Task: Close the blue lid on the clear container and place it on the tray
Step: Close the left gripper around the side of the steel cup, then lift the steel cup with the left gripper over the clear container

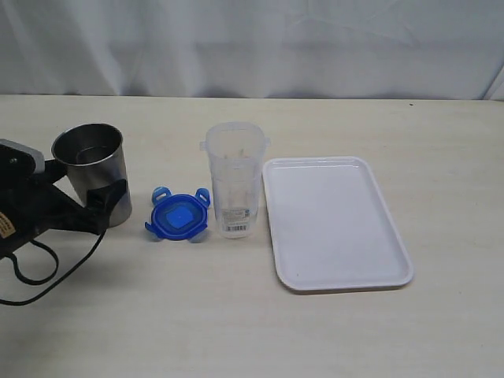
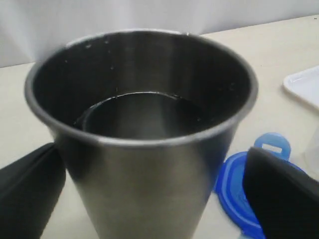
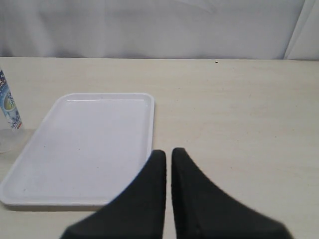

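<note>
The blue lid (image 1: 178, 216) lies flat on the table with its flaps spread, just left of the clear container (image 1: 235, 179), which stands upright and uncovered with a barcode sticker near its base. The white tray (image 1: 335, 220) lies right of the container, with nothing on it. My left gripper (image 1: 106, 201) is open, its wide-spread fingers straddling a grey steel cup (image 1: 94, 173). In the left wrist view the cup (image 2: 144, 149) fills the space between the fingers (image 2: 279, 194), and the lid (image 2: 232, 191) shows beyond it. My right gripper (image 3: 168, 154) is shut on nothing, above the table beside the tray (image 3: 89, 144).
A black cable (image 1: 39, 272) loops on the table under the left arm. A white curtain (image 1: 252, 39) backs the table's far edge. A corner of the tray (image 2: 304, 84) shows in the left wrist view, and the container's label (image 3: 7, 107) at the right wrist view's edge.
</note>
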